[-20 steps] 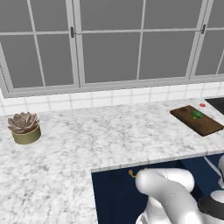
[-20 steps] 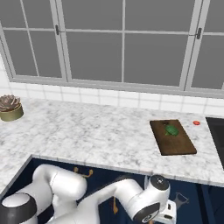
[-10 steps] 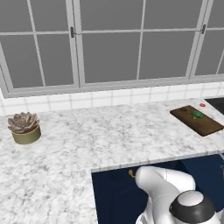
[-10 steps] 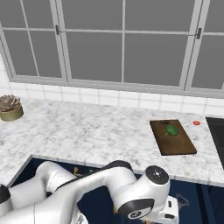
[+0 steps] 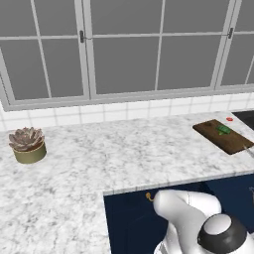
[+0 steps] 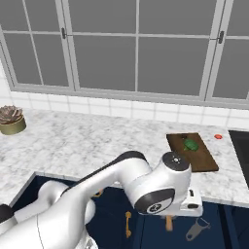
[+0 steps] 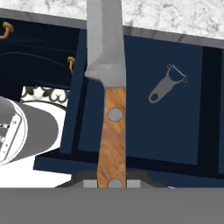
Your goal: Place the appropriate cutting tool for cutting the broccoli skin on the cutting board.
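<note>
Knife (image 7: 109, 100) hangs in my gripper (image 7: 112, 183), handle pinched between the closed fingers, blade pointing up toward the marble counter (image 7: 175, 15) edge. I see a grey peeler (image 7: 166, 85) lying in the open dark drawer (image 7: 183, 127) just beside it. Cutting board (image 6: 192, 151) sits on the counter, broccoli (image 6: 190, 144) on it.

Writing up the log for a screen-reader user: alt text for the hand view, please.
A knife with a grey blade and brown wooden handle runs up the middle of the picture, its handle end at the bottom edge, over an open dark blue drawer. A grey peeler lies in the drawer to the knife's right, and marble counter crosses the top.
</note>
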